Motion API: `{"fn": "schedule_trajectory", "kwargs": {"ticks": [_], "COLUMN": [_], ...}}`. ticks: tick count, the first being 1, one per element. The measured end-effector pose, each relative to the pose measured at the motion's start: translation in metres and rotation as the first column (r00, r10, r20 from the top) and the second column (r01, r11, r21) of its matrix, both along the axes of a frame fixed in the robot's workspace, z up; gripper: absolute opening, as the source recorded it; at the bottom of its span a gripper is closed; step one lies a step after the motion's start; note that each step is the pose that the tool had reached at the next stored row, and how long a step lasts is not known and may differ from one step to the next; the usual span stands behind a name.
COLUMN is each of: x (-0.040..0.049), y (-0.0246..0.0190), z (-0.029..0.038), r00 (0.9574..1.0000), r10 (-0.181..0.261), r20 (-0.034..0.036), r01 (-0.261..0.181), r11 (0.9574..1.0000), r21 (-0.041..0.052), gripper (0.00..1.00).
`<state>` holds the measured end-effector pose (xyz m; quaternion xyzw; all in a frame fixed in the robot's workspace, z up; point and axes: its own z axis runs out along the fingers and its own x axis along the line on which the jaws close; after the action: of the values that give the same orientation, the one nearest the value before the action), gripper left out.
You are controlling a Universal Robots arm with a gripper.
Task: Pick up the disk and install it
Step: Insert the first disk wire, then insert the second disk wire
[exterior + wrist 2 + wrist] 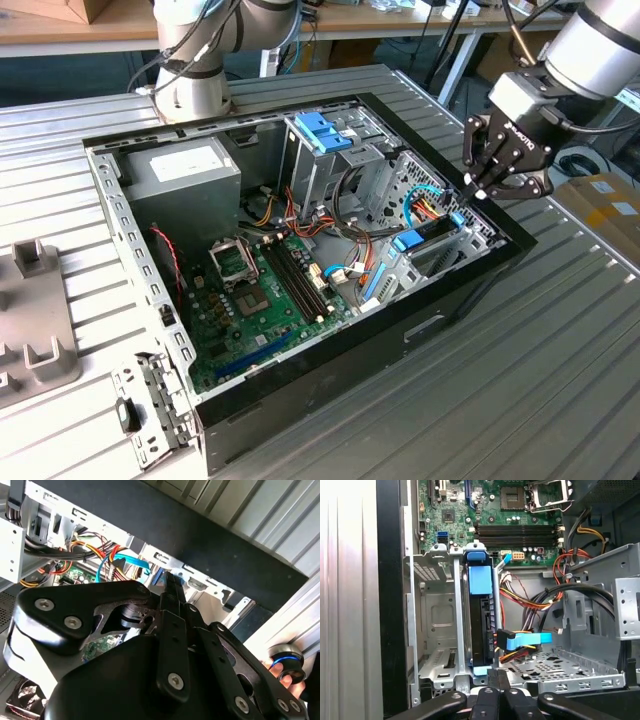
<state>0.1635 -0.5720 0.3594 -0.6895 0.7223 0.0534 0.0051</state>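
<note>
The disk (481,625) stands on edge in a slot of the metal drive cage (437,630) inside the open computer case. Its dark body shows edge-on, with its light-blue frame along the end. In the exterior view the disk (425,232) sits at the case's corner on the exterior view's right. My gripper (472,192) hangs just above that corner, its fingers pressed together with nothing between them. In the first wrist view my gripper (496,674) has its tips right beside the disk's near blue end. The second wrist view shows the gripper (170,580) pointing into the cage.
A blue flat cable (525,640) and coloured wire bundles lie beside the disk. The motherboard (270,290), a grey box with a white sticker (185,175) and a cage with a blue latch (322,132) fill the case. A loose metal bracket (150,405) lies on the ribbed table.
</note>
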Motion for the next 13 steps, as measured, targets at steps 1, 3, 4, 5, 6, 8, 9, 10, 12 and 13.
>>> {"fn": "schedule_trajectory", "kwargs": {"ticks": [1,3,4,5,6,8,9,10,12,13], "x": [0.0006,0.0073,0.0098,0.0126,0.0132,0.0132,0.0133,0.0134,0.0135,0.0135], "y": [0.0000,-0.0001,0.0000,-0.0001,0.0000,0.0000,0.0000,-0.0001,0.0000,0.0000], "z": [0.0000,0.0000,0.0000,0.0000,0.0000,0.0000,0.0000,0.0000,0.0000,0.0000], "r00": [1.0000,1.0000,1.0000,0.9999,0.9999,0.9999,0.9999,0.9999,0.9999,0.9999], "r10": [0.000,0.000,0.000,0.000,0.000,0.000,0.000,0.000,0.000,0.000], "r20": [-0.0001,-0.0057,-0.0079,-0.0100,-0.0103,-0.0104,-0.0104,-0.0104,-0.0104,-0.0103], "r01": [0.000,0.000,0.000,0.000,0.000,0.000,0.000,0.000,0.000,0.000], "r11": [1.0000,1.0000,1.0000,1.0000,1.0000,1.0000,1.0000,1.0000,1.0000,1.0000], "r21": [0.0001,0.0000,0.0000,0.0000,-0.0001,0.0000,0.0000,0.0000,0.0000,0.0000], "gripper": [0.10,0.10,0.10,0.10,0.10,0.10,0.10,0.10,0.10,0.10]}}
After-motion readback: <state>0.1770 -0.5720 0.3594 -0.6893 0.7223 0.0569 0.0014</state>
